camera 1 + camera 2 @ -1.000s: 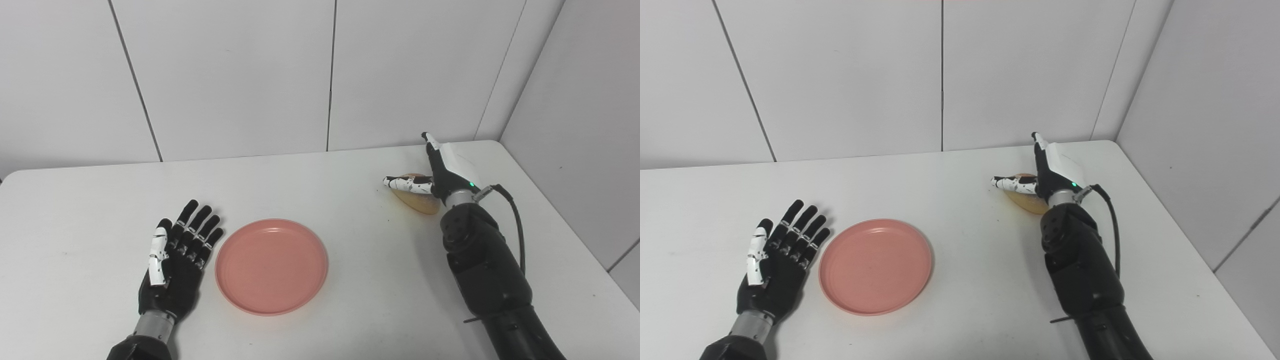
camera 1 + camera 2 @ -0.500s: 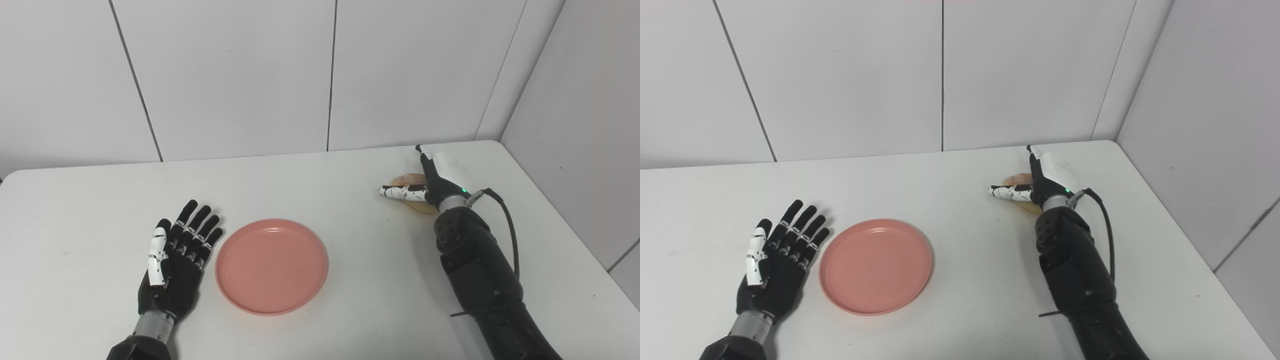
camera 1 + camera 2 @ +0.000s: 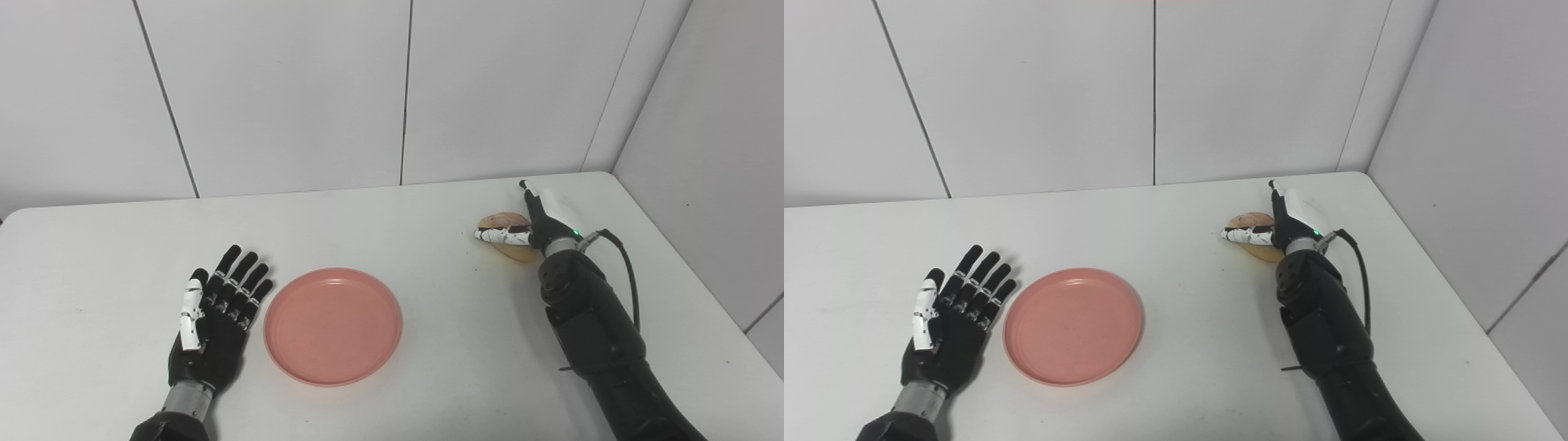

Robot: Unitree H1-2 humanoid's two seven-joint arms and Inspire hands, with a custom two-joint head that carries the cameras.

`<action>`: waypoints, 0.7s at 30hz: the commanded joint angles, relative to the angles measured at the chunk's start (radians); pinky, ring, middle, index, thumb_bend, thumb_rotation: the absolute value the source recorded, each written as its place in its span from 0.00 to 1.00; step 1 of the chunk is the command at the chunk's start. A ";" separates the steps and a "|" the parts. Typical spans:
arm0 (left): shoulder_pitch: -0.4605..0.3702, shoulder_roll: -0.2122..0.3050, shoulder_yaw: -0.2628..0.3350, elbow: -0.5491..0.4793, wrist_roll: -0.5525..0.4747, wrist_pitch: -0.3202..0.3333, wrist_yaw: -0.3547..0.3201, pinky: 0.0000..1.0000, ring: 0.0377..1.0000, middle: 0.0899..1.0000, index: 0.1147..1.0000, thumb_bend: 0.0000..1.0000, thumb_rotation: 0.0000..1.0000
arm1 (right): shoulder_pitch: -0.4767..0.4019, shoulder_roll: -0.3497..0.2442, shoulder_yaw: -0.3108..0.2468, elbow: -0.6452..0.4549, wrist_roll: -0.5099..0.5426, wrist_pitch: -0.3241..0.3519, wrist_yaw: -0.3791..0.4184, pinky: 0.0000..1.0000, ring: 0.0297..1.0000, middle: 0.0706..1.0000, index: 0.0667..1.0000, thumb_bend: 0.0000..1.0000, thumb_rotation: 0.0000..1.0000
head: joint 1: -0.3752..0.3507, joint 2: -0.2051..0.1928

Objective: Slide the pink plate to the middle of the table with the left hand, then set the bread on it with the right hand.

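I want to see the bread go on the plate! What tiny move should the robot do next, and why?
Probably close the right hand snugly on the bread. Its thumb lies across the bread's near side, the bread seems to still rest on the table, and the pink plate sits empty beside the flat, open left hand.

right hand (image 3: 531, 225) over bread (image 3: 503, 220), pink plate (image 3: 332, 326) empty.

Left hand (image 3: 211, 327): flat, palm up, fingers (image 3: 242, 288) spread apart and pointing away, holding nothing; its forearm enters at the lower left. Right hand (image 3: 539, 219): far right, reached forward on a black arm (image 3: 591, 331), thumb (image 3: 502, 235) extended sideways to the left, one finger raised; whether it grips anything cannot be told.
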 commanded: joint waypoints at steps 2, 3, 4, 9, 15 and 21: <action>0.036 0.004 -0.002 0.030 0.016 0.049 0.028 0.92 0.89 0.89 0.88 0.34 1.00 | -0.046 -0.032 -0.001 -0.019 0.010 -0.002 -0.034 0.56 0.71 0.83 0.94 0.97 0.46 | 0.001 0.001; 0.036 0.004 -0.002 0.030 0.015 0.048 0.025 0.92 0.90 0.89 0.88 0.34 1.00 | -0.045 -0.032 -0.001 -0.020 0.010 -0.001 -0.033 0.53 0.68 0.80 0.93 0.97 0.45 | 0.001 0.001; 0.036 0.005 -0.003 0.031 0.014 0.047 0.022 0.92 0.90 0.89 0.88 0.34 1.00 | -0.045 -0.033 -0.001 -0.019 0.008 -0.001 -0.033 0.50 0.64 0.76 0.93 0.97 0.45 | 0.001 0.001; 0.036 0.006 -0.005 0.035 0.015 0.042 0.018 0.93 0.90 0.89 0.88 0.34 1.00 | -0.048 -0.033 -0.002 -0.019 -0.015 -0.001 -0.004 0.45 0.56 0.67 0.91 0.96 0.45 | 0.000 0.002; 0.038 0.003 -0.005 0.029 0.014 0.048 0.024 0.92 0.90 0.89 0.88 0.34 1.00 | -0.051 -0.032 -0.002 -0.016 -0.051 -0.001 0.036 0.55 0.69 0.74 0.90 0.94 0.42 | 0.001 0.003; 0.037 0.001 -0.004 0.029 0.012 0.049 0.025 0.92 0.89 0.89 0.88 0.34 1.00 | -0.053 -0.031 -0.003 -0.006 -0.058 -0.001 0.054 0.56 0.70 0.75 0.90 0.93 0.40 | 0.004 0.004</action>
